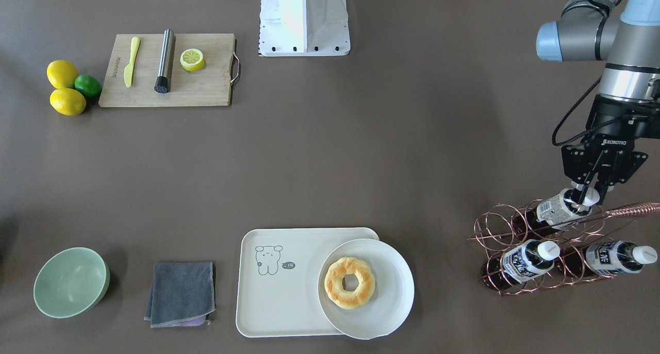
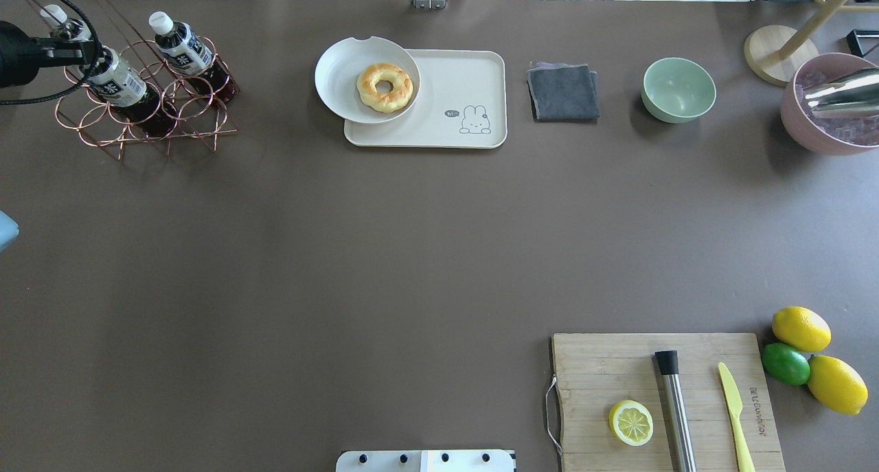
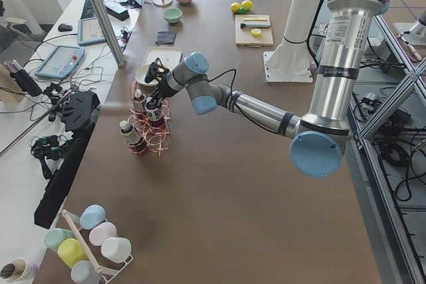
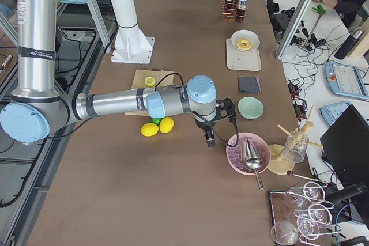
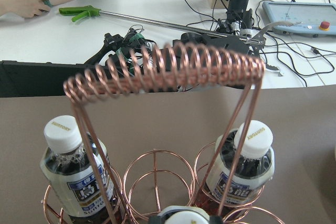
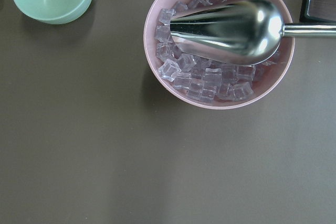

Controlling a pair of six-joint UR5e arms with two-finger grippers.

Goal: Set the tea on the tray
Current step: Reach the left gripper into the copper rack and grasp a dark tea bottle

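Three alike tea bottles lean in a copper wire rack (image 1: 495,230). My left gripper (image 1: 588,194) is shut on the white cap of the rack bottle nearest the robot (image 1: 557,209), which still rests in its ring. In the left wrist view that cap (image 5: 184,214) sits between the fingers, with the other two bottles (image 5: 79,182) (image 5: 244,166) beyond. The cream tray (image 1: 278,302) with the line-drawn bear lies mid-table, a short way from the rack. My right gripper (image 4: 210,135) hovers beside a pink ice bowl; it is open.
A round white plate (image 1: 392,292) with a doughnut covers the tray's rack-side end. A grey cloth (image 1: 180,292) and green bowl (image 1: 71,282) lie beyond it. The pink ice bowl (image 6: 218,40) holds a metal scoop. A cutting board (image 1: 206,86) and citrus fruit lie near the robot.
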